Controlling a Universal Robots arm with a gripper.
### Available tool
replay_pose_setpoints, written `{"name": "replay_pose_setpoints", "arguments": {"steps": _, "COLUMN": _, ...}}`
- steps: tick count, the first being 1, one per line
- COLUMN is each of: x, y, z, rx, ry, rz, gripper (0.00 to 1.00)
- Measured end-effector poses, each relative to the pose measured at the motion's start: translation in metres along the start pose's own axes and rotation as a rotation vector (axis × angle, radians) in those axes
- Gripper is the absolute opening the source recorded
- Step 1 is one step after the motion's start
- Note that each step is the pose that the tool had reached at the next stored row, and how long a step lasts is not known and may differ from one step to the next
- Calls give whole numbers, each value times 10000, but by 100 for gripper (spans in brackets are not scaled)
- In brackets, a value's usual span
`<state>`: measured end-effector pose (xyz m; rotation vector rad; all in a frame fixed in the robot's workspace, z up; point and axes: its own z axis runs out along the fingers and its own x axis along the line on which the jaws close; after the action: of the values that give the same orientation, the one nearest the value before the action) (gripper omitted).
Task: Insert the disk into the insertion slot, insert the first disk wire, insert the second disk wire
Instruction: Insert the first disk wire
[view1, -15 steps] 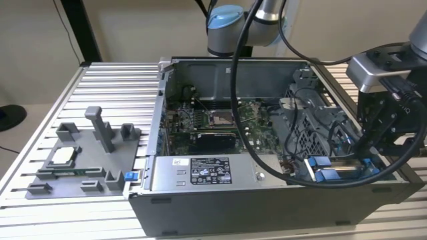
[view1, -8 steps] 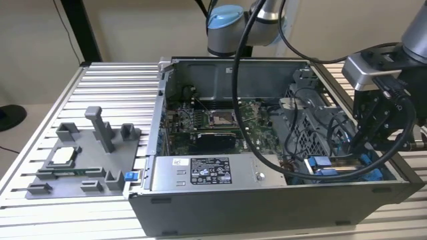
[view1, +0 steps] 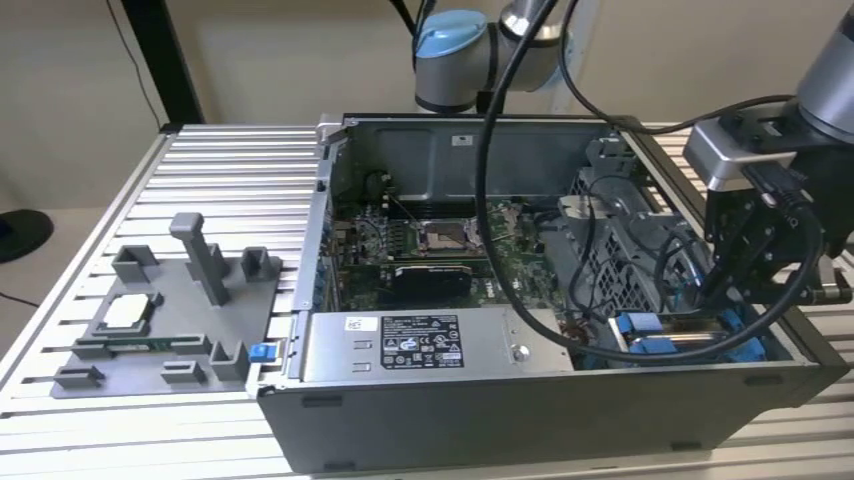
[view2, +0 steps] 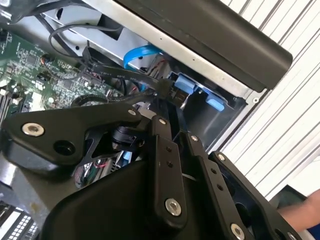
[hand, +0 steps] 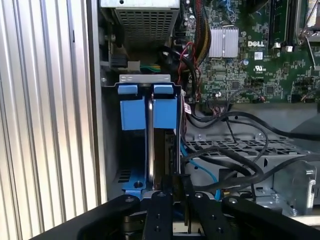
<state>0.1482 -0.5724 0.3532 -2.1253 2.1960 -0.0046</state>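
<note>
Hand (view1: 723, 298) is low inside the open case (view1: 534, 410), at its near corner on the exterior view's right. It's closed; can't tell whether it's gripping anything.

Slot (view1: 641, 323) sits directly under the hand tip, touching or just short of it; can't tell which. In the first wrist view the hand (hand: 177, 181) is at one end of the slot (hand: 132, 112), and the PSU (hand: 145, 20) is beyond the other end.

Slot's long axis runs along the case's near wall, pointing at the PSU (view1: 414, 345) on the exterior view's left.

A thin silver strip (hand: 150, 145) runs down the slot's middle between the blue fittings, edge-on, along that same axis. Can't tell if it's the disk or a divider.

Black cables (hand: 225, 160) loop over the cage (hand: 240, 147) just beside the slot. In the second wrist view a black cable (view2: 115, 72) reaches the hand (view2: 162, 92), with a blue cable (view2: 140, 52) near it.

Case is on the table (view1: 227, 170).
</note>
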Motion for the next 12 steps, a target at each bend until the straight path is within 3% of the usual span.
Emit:
{"name": "replay_pose_setpoints", "arguments": {"steps": 4, "x": -10, "y": 1, "z": 24, "rx": -13, "ry": -16, "rz": -218, "gripper": 0}}
{"name": "replay_pose_setpoints", "arguments": {"steps": 12, "x": -5, "y": -1, "z": 69, "rx": -14, "ry": -14, "rz": -219, "gripper": 0}}
